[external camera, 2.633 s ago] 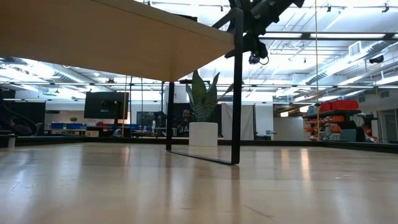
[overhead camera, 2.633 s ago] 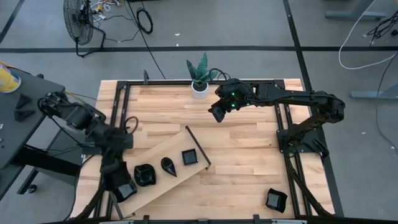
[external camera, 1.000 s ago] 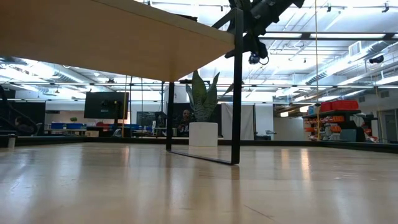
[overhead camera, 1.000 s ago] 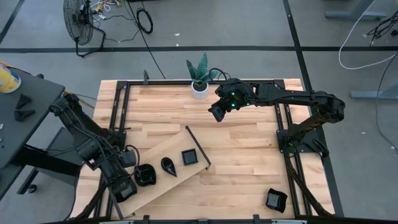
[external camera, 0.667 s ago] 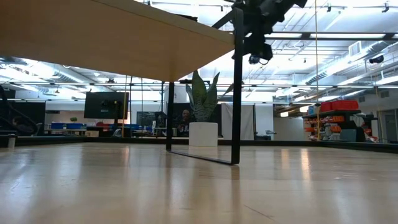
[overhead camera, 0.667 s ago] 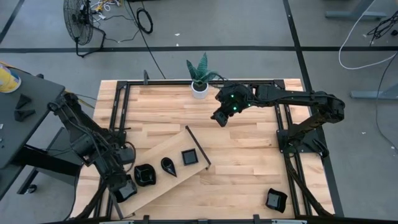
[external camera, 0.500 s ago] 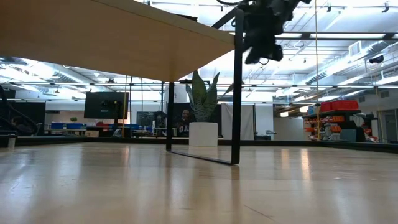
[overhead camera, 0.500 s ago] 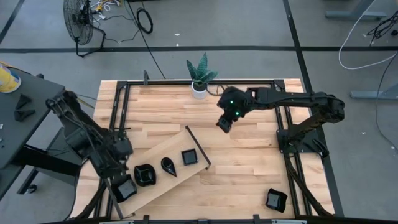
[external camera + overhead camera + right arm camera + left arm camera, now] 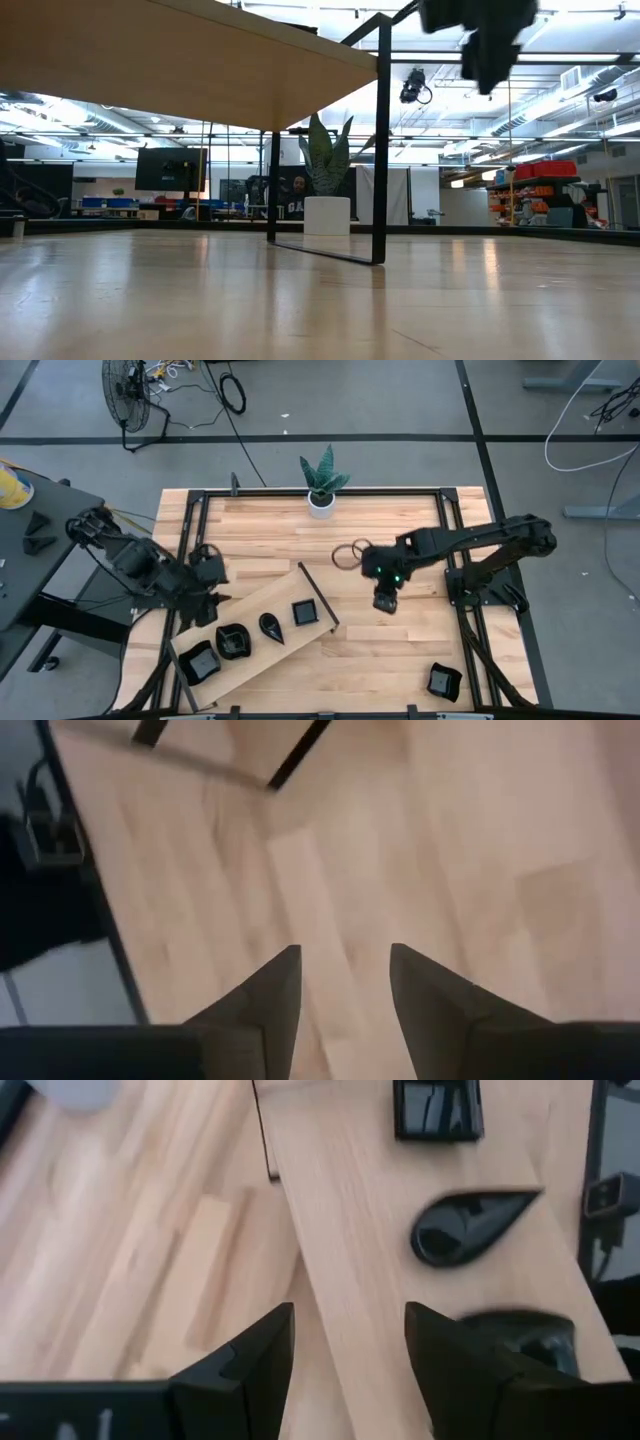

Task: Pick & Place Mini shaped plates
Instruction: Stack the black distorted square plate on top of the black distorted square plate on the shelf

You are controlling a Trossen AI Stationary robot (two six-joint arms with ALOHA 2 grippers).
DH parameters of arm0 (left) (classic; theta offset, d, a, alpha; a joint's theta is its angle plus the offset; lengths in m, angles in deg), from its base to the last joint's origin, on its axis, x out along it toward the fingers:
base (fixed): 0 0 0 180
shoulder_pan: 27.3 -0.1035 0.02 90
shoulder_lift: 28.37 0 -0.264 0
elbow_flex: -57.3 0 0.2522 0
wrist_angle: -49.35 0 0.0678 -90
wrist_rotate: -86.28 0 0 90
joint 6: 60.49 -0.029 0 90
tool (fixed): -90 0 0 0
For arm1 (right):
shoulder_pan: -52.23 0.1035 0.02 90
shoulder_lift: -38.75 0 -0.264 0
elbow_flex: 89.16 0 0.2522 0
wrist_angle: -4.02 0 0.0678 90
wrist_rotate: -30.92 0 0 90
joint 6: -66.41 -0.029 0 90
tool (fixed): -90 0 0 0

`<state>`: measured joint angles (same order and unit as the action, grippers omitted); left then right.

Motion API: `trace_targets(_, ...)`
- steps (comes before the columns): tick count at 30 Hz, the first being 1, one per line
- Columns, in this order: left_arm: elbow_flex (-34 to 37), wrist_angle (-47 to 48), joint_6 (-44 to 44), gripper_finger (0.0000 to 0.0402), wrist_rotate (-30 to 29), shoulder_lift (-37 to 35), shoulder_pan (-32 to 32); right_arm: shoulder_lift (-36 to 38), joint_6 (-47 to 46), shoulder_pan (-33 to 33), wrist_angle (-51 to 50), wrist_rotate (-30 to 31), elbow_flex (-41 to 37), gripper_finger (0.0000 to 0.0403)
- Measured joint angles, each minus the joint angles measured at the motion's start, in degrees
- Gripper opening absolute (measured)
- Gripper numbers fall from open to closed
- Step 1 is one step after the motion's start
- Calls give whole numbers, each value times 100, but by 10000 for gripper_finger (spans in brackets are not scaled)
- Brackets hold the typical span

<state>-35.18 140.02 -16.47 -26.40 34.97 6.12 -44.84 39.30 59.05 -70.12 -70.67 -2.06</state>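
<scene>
- Four small black plates sit in a row on the slanted wooden board [image 9: 262, 622]: a square plate [image 9: 197, 661] at the low end nearest the tabletop's front-left corner, then a wavy plate [image 9: 232, 641], a teardrop plate [image 9: 270, 626] and a second square plate [image 9: 305, 612] towards the board's upper end.
- One more loose plate [image 9: 443, 681] lies alone on the tabletop [image 9: 390, 650] near the front-right corner, well apart from the board.
- I judge that loose plate to be the next thing to fetch. It lies forward and to the right of my right gripper [image 9: 384, 601], and my right arm is clearly the nearer one.
- The loose plate looks roughly square with rounded corners, so I can make out no real long axis or pointing end on it.
- On the board, the teardrop's long axis runs roughly across the row of plates. In my left wrist view its tip [image 9: 524, 1198] points right, towards the board's edge.
- My right gripper hangs over bare wood right of the tabletop's centre, fingers [image 9: 262, 1010] apart with nothing between them.
- My left gripper [image 9: 207, 605] sits just beside the board's left edge, beyond the low square plate, fingers [image 9: 262, 1360] spread and empty.
- A potted plant [image 9: 321, 482] stands at the far edge, clear of everything.
</scene>
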Motion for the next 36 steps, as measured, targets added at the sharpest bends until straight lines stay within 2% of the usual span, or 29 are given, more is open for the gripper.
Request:
trace_targets(4, 0, -340, -775, 195, 91, 0, -569, 0, -371, 506, -62, -31, 0, 157)
trace_targets(9, 0, -591, -1691, 195, 823, 0, -1213, 0, -815, 1186, -60, -199, 0, 157)
trace_targets(14, 0, -675, -2180, 195, 1012, 0, -1655, 0, -1273, 1865, -56, -205, 0, 157)
trace_targets(26, 2, -945, -2260, 195, 1122, 4, -1827, 0, -2889, 3444, -46, -295, 0, 157)
trace_targets(30, 1, -945, -2228, 195, 1120, 4, -1827, 0, -3441, 3962, -2, -59, 0, 157)
trace_targets(36, 2, -945, -2231, 195, 1101, 4, -1827, -187, -2512, 4523, 135, 237, 0, 157)
